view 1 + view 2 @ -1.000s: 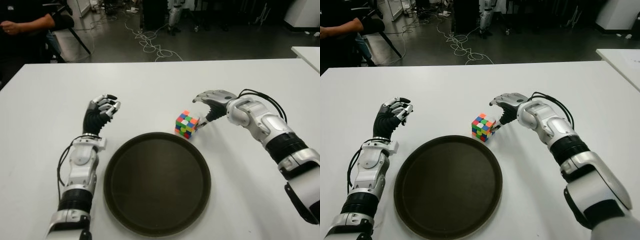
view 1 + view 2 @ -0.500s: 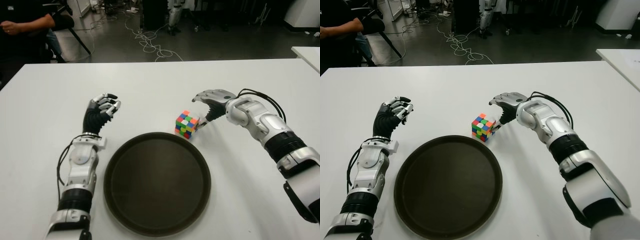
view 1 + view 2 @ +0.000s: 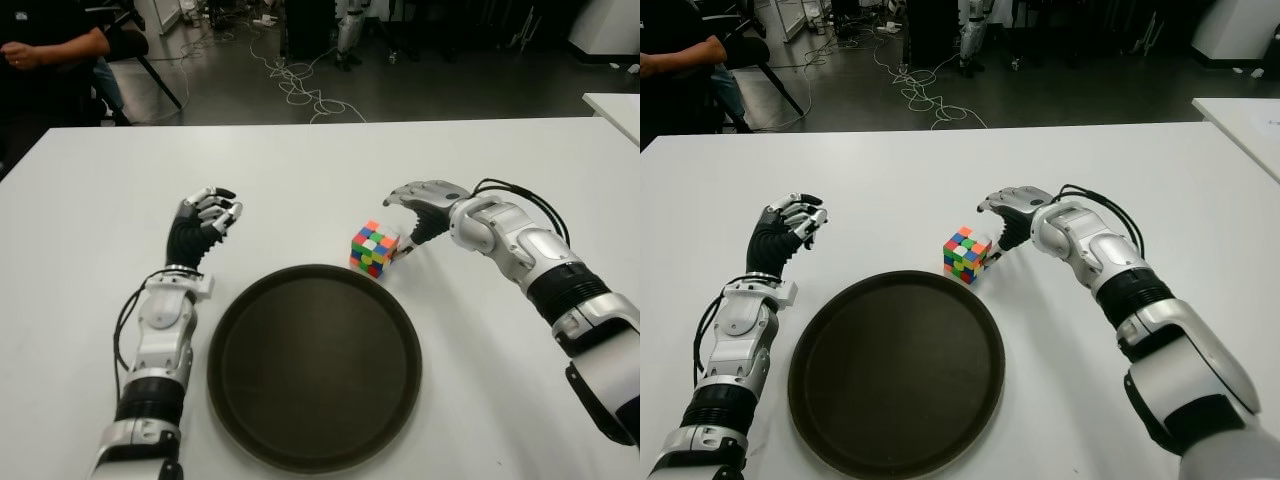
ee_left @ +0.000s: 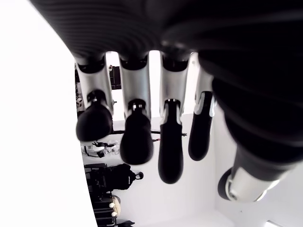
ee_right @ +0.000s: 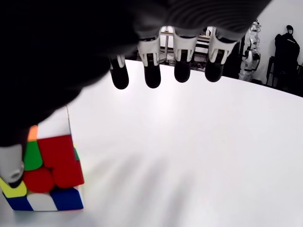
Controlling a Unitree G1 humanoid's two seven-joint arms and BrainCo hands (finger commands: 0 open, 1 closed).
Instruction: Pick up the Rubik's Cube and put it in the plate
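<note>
Near the middle of the frame, the Rubik's Cube [image 3: 374, 249] stands on the white tabletop [image 3: 300, 170], just above the upper right rim of the round dark plate [image 3: 313, 367]. My right hand [image 3: 422, 205] is right beside the cube, its fingers [image 5: 152, 78] spread and gripping nothing, the thumb at the cube's side. My left hand [image 3: 203, 222] shows left of the plate, fingers loosely bent, empty.
</note>
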